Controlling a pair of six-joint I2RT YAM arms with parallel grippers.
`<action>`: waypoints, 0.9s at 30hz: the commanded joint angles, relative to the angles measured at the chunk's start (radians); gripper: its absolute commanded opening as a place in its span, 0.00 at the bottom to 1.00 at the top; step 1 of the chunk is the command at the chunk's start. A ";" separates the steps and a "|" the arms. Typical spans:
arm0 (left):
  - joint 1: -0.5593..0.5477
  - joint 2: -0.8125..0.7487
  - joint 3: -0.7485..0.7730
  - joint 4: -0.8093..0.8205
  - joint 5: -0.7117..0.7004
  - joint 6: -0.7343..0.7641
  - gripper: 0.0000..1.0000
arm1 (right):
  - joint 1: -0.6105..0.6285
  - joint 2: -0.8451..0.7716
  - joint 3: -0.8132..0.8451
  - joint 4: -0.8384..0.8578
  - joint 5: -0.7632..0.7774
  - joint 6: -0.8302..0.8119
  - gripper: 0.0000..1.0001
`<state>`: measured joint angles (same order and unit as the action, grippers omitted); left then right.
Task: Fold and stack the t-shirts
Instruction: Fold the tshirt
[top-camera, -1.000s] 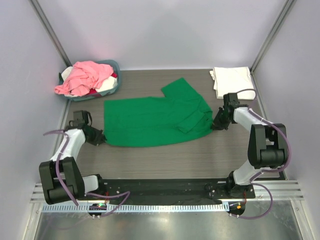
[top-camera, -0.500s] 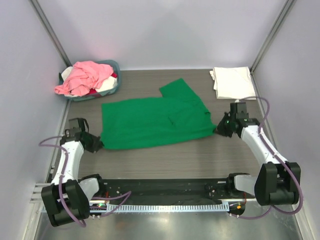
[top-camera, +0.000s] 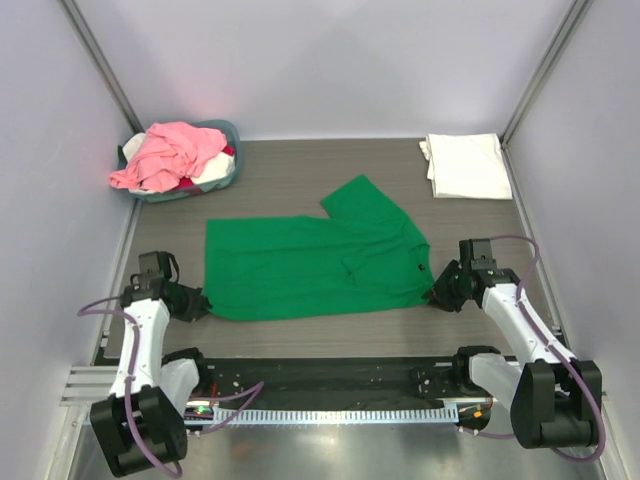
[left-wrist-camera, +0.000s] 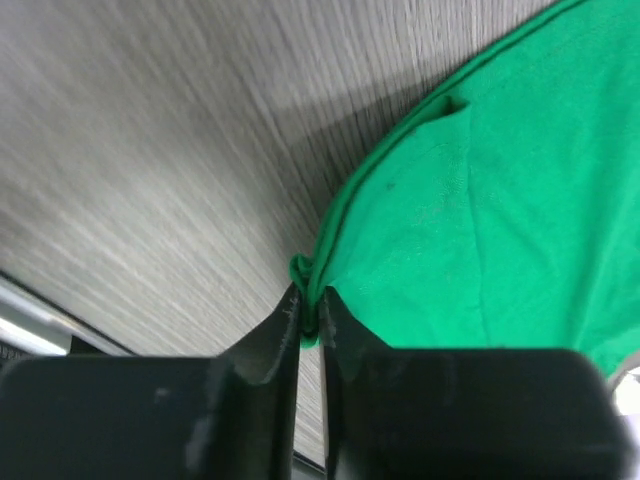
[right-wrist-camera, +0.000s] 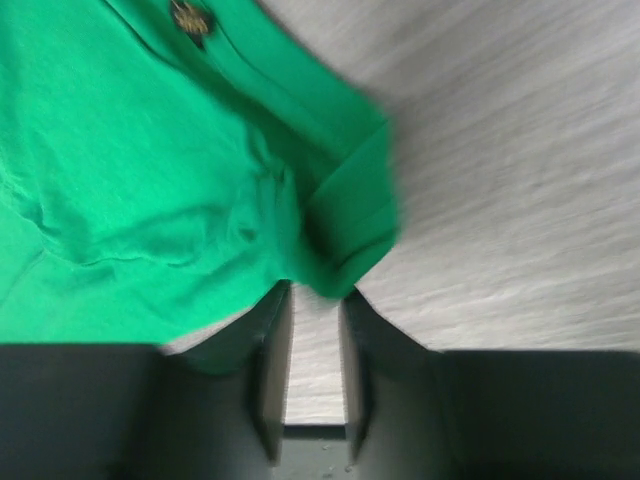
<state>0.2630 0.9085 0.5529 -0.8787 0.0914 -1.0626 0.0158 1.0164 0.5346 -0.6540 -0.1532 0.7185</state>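
No word, number or brand can be read in any view. The only mark is a small dark badge (right-wrist-camera: 187, 17) on the green shirt (right-wrist-camera: 140, 150), a little beyond the tips of the right gripper (right-wrist-camera: 312, 295). It is too small and blurred to read.

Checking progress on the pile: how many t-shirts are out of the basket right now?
2. The green t-shirt lies spread mid-table; the white t-shirt lies folded in the far right corner. More could be hidden under the white one.
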 joint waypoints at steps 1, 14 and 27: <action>0.007 -0.078 0.033 -0.103 0.005 -0.036 0.15 | -0.004 -0.048 -0.033 -0.010 -0.081 0.074 0.35; 0.007 -0.083 0.343 -0.121 0.015 0.272 0.98 | 0.007 -0.043 0.315 -0.032 -0.031 -0.100 0.64; -0.005 0.038 0.351 0.006 -0.111 0.480 0.94 | 0.196 1.014 1.383 -0.024 0.125 -0.392 0.68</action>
<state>0.2615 0.9478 0.9306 -0.9459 0.0250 -0.6273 0.1917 1.9373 1.7206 -0.6590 -0.1040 0.4271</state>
